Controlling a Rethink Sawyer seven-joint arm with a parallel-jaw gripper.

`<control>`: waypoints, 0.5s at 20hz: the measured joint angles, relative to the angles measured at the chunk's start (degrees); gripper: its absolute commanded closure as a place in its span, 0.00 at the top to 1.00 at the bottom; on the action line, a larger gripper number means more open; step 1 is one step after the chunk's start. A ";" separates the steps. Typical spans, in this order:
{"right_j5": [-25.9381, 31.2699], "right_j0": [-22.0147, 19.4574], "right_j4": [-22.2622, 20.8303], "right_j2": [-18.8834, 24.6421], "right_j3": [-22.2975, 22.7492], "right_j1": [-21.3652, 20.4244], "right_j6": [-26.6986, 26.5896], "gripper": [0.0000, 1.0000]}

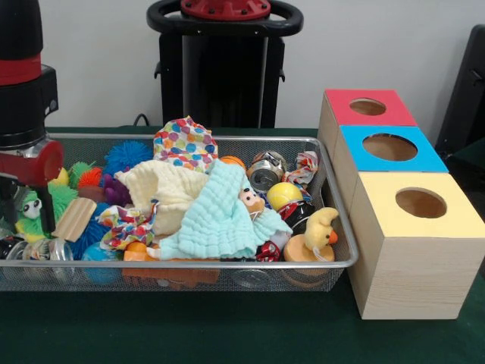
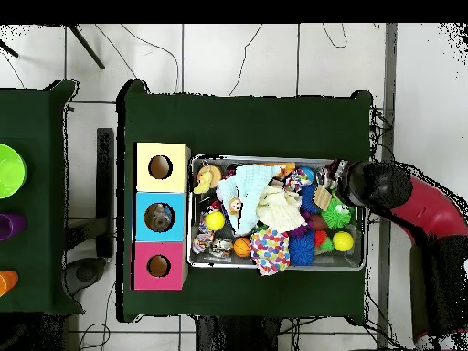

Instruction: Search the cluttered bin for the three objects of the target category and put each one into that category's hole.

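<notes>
Wire bin (image 1: 337,227) crammed to its rim (bare green counter (image 1: 227,334) in front); I see gripper (image 1: 23,205) lowered over left end, fingers' state indiscernible.

- No readable text, labels, brands or nos. anywhere in front or overhead view.
- Crushed cans (image 1: 267,171) in wire bin (image 1: 342,227): printed surfaces show, but lettering too small/blurred to read.
- Red (image 1: 369,108), blue (image 1: 389,147), yellow (image 1: 421,203) hole boxes: plain colour tops, no markings legible.
- Patterned cloths (image 1: 184,142): dots and shapes only, no words.
</notes>
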 measured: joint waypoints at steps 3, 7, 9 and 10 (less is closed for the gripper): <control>0.00 -0.76 0.00 0.41 -0.01 0.05 0.00 1.00; 0.00 -1.96 -0.02 0.88 -0.01 0.24 0.00 1.00; 0.00 -2.34 -0.38 1.00 -0.01 0.41 0.00 1.00; 0.00 -2.48 -0.63 1.04 -0.01 0.51 0.00 1.00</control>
